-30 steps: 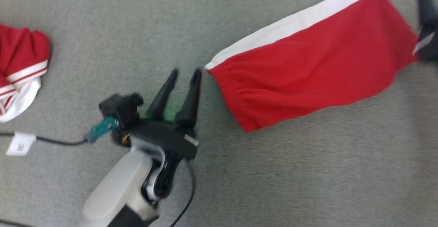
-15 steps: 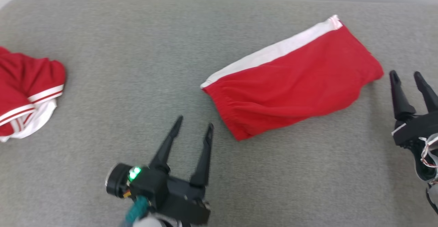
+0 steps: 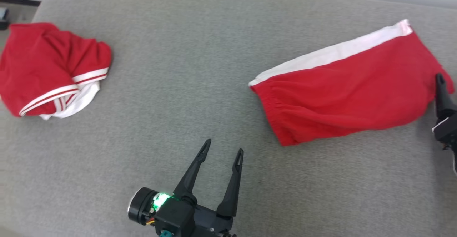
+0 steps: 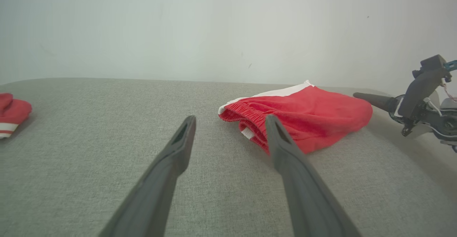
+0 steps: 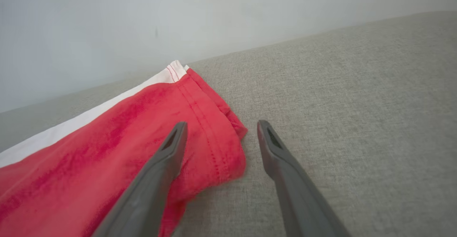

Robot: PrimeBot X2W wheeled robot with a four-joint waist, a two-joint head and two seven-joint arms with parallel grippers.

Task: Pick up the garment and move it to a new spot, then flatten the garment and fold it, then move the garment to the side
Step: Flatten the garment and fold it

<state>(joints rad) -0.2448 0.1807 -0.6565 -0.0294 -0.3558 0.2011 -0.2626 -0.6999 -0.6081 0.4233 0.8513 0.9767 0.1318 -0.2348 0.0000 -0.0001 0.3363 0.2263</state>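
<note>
Grey fabric worktop (image 3: 185, 69) under a pale wall (image 4: 214, 26); the garment (image 3: 350, 90), red shorts with a white side band and a gathered waistband, lies flat at 2 o'clock in the head view; the left tool (image 3: 225, 146), fingers apart and empty, hovers at 6 o'clock, clear of the waistband; the right tool (image 5: 222, 124), fingers spread, has one finger over the hem at 3 o'clock; a second red-and-white garment (image 3: 50, 65) lies crumpled at 10 o'clock.

The black left gripper (image 3: 224, 147) holds its two long dark fingers spread wide and empty, near but clear of the waistband end of the folded red shorts with a white side stripe (image 3: 350, 94). The right gripper (image 5: 222, 124), equally spread, sits at the shorts' opposite hem end.
</note>
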